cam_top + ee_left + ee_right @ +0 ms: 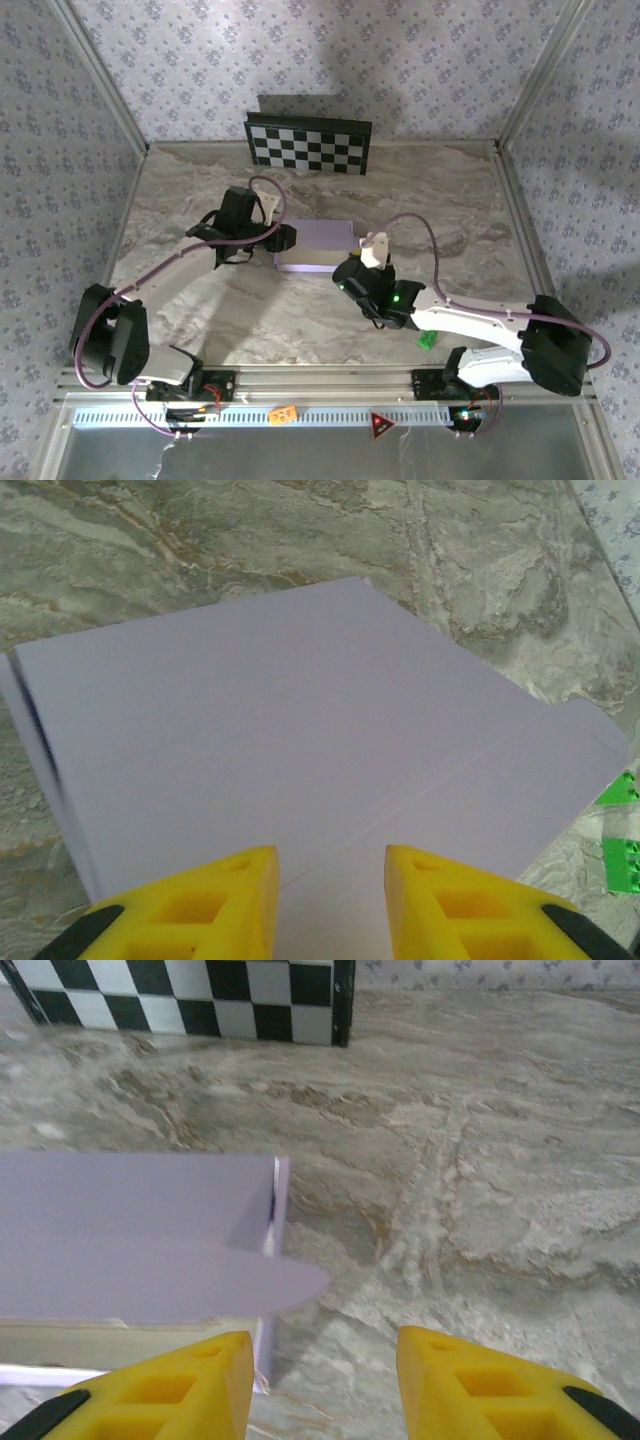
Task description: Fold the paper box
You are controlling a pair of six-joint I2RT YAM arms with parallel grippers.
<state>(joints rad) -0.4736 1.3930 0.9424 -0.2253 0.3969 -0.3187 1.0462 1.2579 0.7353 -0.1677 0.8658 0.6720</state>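
Observation:
The paper box [315,245] lies assembled and lavender on the marble table top. My left gripper [285,237] is at the box's left edge. In the left wrist view its yellow fingers [240,900] stand apart just above the lid [270,710], with nothing between them, so that gripper [330,865] is open. My right gripper [372,250] is at the box's right near corner. Seen from the right wrist, this gripper [325,1350] is open over bare table, and a rounded lavender flap [270,1285] sticks out from the box [130,1230] just beyond its left finger.
A black-and-white checkerboard panel [308,143] stands against the back wall. A small green piece [427,341] lies near the right arm. Patterned walls with metal posts close in the table on three sides.

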